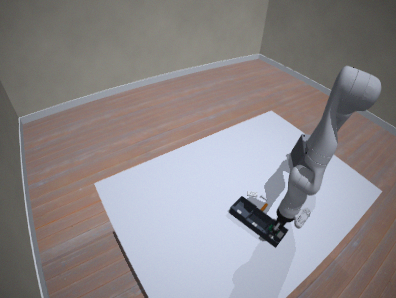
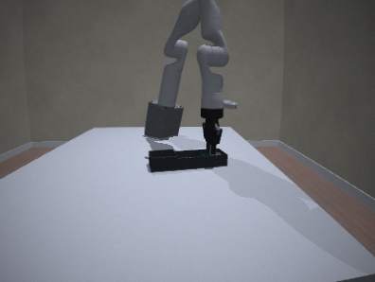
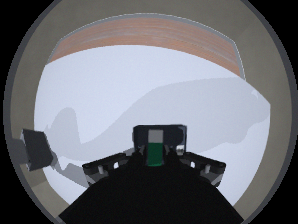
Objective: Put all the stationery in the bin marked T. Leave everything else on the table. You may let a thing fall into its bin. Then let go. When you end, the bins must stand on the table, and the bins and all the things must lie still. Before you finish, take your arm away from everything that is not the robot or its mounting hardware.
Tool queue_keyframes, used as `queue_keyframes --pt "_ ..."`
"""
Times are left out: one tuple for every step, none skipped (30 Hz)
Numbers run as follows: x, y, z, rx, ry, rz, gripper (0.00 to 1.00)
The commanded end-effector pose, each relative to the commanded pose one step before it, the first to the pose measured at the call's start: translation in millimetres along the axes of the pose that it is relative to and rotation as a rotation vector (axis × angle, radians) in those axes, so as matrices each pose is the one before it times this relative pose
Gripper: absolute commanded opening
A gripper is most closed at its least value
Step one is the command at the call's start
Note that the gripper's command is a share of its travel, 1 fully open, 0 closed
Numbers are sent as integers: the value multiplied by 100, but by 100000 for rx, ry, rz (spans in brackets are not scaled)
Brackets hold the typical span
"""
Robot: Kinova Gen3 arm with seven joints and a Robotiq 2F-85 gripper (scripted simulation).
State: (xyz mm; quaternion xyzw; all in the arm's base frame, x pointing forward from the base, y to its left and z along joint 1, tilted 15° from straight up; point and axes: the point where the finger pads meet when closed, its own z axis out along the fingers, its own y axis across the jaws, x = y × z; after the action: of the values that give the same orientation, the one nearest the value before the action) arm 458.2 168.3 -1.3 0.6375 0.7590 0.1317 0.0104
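- And the pincer (image 1: 276, 227) (image 2: 212, 152) (image 3: 154, 150) stands slightly spread, letting go, it seems!
- Green-and-grey piece (image 1: 271, 228) (image 2: 205, 154) (image 3: 155, 154), likely stationery, is in the end bin (image 1: 276, 244) (image 2: 219, 161) (image 3: 160, 127), toward the counter's right edge in the exterior view; T unreadable.
- Outside, orange piece (image 1: 264, 206) perhaps remains to sort.
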Motion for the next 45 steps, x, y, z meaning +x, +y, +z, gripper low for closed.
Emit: queue_keyframes --pt "8 118 -393 -323 12 -11 30" --pt "0 0 -132 0 0 0 30" --pt "1 3 -142 1 0 0 30" --pt "0 0 -133 0 0 0 30" --pt "0 0 -133 0 0 0 30" --pt "0 0 -133 0 0 0 30" --pt "0 0 -133 0 0 0 30" --pt "0 0 -133 0 0 0 30" --pt "0 0 -133 0 0 0 30" --pt "0 0 -133 0 0 0 30" --pt "0 0 -133 0 0 0 30" --pt "0 0 0 0 0 0 30" --pt "0 0 0 0 0 0 30" --pt "-1 -2 -126 -1 0 0 30" --pt "0 -1 -131 -1 0 0 30" --pt "1 3 -142 1 0 0 30" --pt "0 0 -133 0 0 0 30" --pt "0 0 -133 0 0 0 30" --pt "0 0 -133 0 0 0 30" --pt "0 0 -133 0 0 0 30" --pt "0 0 -133 0 0 0 30" --pt "0 0 -133 0 0 0 30" --pt "0 0 -500 -1 0 0 30" --pt "0 0 -500 -1 0 0 30" --pt "0 0 -107 0 0 0 30" --pt "0 1 0 0 0 0 30" --pt "-1 -3 9 0 0 0 30" --pt "0 2 -3 0 0 0 30" --pt "0 0 0 0 0 0 30" --pt "0 0 0 0 0 0 30" --pt "0 2 -4 0 0 0 30" --pt "0 0 -1 0 0 0 30" --pt "7 53 0 -1 1 0 30" --pt "0 1 -1 0 0 0 30" --pt "0 1 0 0 0 0 30" --pt "0 1 -400 0 0 0 100" --pt "0 0 -400 0 0 0 100" --pt "0 0 -400 0 0 0 100" --pt "0 0 -400 0 0 0 100" --pt "0 0 -400 0 0 0 100" --pt "0 0 -400 0 0 0 100" --pt "0 0 -400 0 0 0 100" --pt "0 0 -400 0 0 0 100" --pt "0 0 -400 0 0 0 100" --pt "0 0 -400 0 0 0 100"
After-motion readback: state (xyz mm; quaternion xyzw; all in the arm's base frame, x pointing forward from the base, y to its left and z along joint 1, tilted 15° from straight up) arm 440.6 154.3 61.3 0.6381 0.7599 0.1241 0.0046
